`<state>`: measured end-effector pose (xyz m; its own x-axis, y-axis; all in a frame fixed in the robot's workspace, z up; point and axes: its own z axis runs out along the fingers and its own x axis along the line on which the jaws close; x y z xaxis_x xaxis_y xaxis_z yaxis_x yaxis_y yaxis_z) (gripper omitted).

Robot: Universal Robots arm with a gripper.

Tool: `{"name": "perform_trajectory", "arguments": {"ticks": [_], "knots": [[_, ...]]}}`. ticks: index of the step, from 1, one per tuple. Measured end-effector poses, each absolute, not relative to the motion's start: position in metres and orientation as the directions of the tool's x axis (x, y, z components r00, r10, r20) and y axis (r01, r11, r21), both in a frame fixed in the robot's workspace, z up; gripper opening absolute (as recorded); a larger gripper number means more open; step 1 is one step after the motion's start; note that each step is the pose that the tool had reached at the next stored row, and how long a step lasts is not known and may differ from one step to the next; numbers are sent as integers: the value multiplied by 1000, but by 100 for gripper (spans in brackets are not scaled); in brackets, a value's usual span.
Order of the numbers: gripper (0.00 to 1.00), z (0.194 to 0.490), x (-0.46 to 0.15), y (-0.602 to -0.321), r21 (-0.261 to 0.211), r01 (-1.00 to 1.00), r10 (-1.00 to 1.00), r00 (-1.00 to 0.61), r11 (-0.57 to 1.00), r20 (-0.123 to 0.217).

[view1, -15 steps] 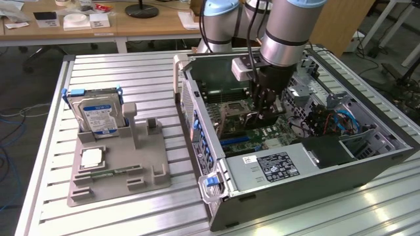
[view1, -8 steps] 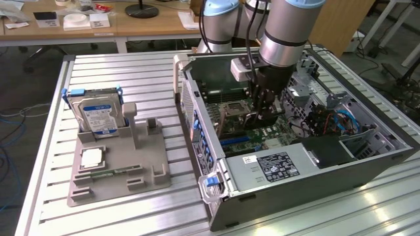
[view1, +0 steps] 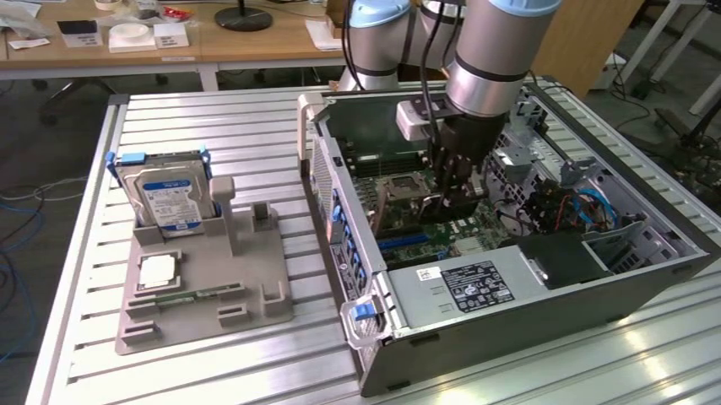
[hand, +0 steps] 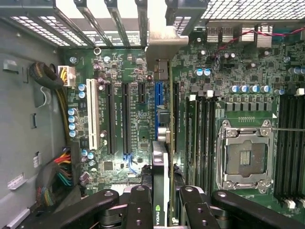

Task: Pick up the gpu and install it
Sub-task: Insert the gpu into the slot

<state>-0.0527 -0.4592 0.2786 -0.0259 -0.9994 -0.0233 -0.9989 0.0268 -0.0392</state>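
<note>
The claw [hand: 164, 204] grips the gpu [hand: 161, 160] on edge over the motherboard [hand: 143, 124]. Its long axis follows the blue slot [hand: 158, 95], bracket [hand: 162, 43] toward the rear grille [hand: 105, 24].

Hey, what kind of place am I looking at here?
Probably a robotics lab or workshop: a robot arm reaches into an open computer case on a slotted aluminium table, with cluttered desks behind.
</note>
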Motion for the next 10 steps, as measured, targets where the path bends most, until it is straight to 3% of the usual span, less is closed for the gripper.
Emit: {"name": "perform_trajectory", "arguments": {"ticks": [10], "knots": [[27,270,-58,-459,-39,-999,-999,-26,27,-23]]}}
